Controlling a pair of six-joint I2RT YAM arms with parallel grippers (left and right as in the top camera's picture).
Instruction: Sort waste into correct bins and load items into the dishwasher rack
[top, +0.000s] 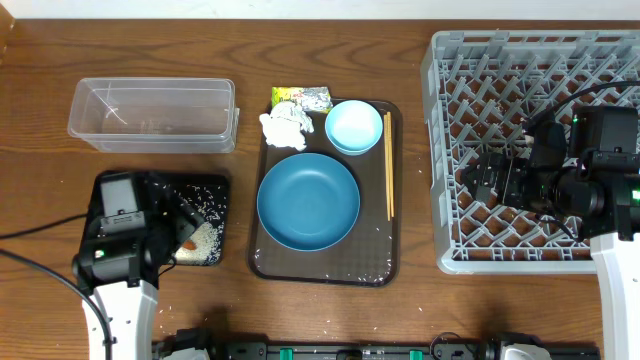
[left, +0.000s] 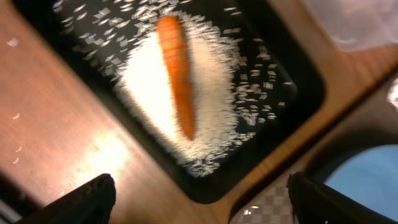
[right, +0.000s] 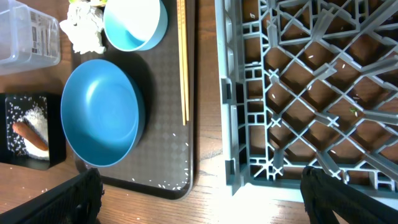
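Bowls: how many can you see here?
2. The large blue bowl sits in the middle of the brown tray; the small light blue bowl is behind it, beside the chopsticks. The partly covered rack might hide more.

Worktop (top: 330, 50): reddish-brown wood grain. Rack (top: 445, 150): light grey, diagonal lattice pattern, brown showing through. Serving tray (top: 320, 268): dark brown, fine dotted texture, a few white specks. Big bowl (top: 308, 200): plain mid-blue. Small bowl (top: 353, 127): pale blue, lighter inside. Chopsticks (top: 388, 165): pale tan wood. Tissue (top: 285, 125): white. Wrapper (top: 300, 96): yellow-green with dark print. Tub (top: 150, 115): clear, colourless. Black tray (top: 218, 188): glossy black, scattered with white rice (left: 155, 93); carrot (left: 177, 68) solid orange. Left claw (left: 199, 202) and right claw (right: 199, 193): black fingers.
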